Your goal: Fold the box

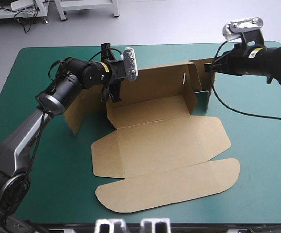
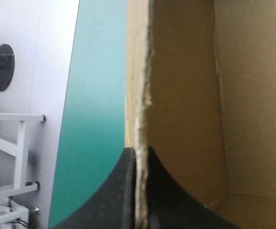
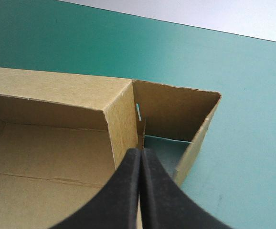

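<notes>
The brown box (image 1: 160,145) lies in the middle of the table, its back wall raised and its lid (image 1: 169,187) flat toward the front edge. My left gripper (image 1: 114,94) is at the back wall's left end, its black fingers (image 2: 123,191) shut on the board's edge (image 2: 145,95). My right gripper (image 1: 207,68) is at the back right corner, shut on nothing. An outer flap (image 3: 195,138) there folds round a small pocket. A left side flap (image 1: 77,114) stands tilted beside the left arm.
The teal-green cover (image 1: 262,160) shows around the box on all sides. The table's far edge (image 1: 179,45) runs a short way behind the raised back wall, with grey floor beyond it.
</notes>
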`<state>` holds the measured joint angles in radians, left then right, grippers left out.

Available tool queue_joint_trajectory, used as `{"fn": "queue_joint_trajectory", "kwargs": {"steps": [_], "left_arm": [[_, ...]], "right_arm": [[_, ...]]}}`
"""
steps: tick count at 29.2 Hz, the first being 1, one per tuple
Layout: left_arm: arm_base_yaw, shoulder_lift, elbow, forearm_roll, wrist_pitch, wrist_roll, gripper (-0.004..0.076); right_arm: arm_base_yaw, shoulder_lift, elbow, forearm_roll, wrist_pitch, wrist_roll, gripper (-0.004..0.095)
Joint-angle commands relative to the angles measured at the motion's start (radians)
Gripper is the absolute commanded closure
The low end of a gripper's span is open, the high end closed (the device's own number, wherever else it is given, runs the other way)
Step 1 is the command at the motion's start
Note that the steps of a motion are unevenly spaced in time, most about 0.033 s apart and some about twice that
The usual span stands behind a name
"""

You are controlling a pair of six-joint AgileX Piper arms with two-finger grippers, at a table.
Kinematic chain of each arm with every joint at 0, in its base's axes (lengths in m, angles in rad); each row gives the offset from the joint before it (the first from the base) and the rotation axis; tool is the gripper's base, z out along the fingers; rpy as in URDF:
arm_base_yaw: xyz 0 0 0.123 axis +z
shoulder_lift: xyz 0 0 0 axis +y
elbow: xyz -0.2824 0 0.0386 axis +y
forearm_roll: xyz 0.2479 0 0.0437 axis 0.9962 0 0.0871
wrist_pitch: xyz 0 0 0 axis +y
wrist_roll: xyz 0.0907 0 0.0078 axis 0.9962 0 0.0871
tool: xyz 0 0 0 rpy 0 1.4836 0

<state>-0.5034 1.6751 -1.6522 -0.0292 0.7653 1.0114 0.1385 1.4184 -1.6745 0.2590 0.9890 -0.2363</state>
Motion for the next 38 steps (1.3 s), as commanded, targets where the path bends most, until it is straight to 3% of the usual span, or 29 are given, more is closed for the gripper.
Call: {"fn": "queue_joint_trajectory", "kwargs": {"steps": [1,4,8,12,19,30,38], "left_arm": [[-0.007,-0.049,0.047,-0.030,-0.101,0.092,0.0734],[-0.007,-0.049,0.062,-0.038,-0.130,0.101,0.0734],[-0.007,-0.049,0.070,-0.042,-0.188,0.112,0.0734],[-0.007,-0.049,0.070,-0.042,-0.258,0.115,0.0734],[-0.007,-0.049,0.092,-0.059,-0.288,0.191,0.0734],[-0.007,-0.036,0.195,-0.069,-0.433,0.217,0.0734],[-0.007,-0.003,0.198,-0.073,-0.429,0.211,0.0733]], "right_arm": [[-0.007,0.048,-0.107,0.025,-0.001,-0.013,0.0928],[-0.025,0.132,-0.207,0.041,0.037,-0.008,0.0928],[-0.089,0.284,-0.379,0.181,0.118,-0.008,0.0928],[-0.141,0.438,-0.557,0.239,0.207,0.001,0.0928],[-0.157,0.635,-0.704,0.257,0.193,0.049,0.0928],[-0.157,0.763,-0.702,0.262,0.259,0.077,0.0928],[-0.157,0.684,-0.522,0.420,0.262,-0.029,0.0928]]}}
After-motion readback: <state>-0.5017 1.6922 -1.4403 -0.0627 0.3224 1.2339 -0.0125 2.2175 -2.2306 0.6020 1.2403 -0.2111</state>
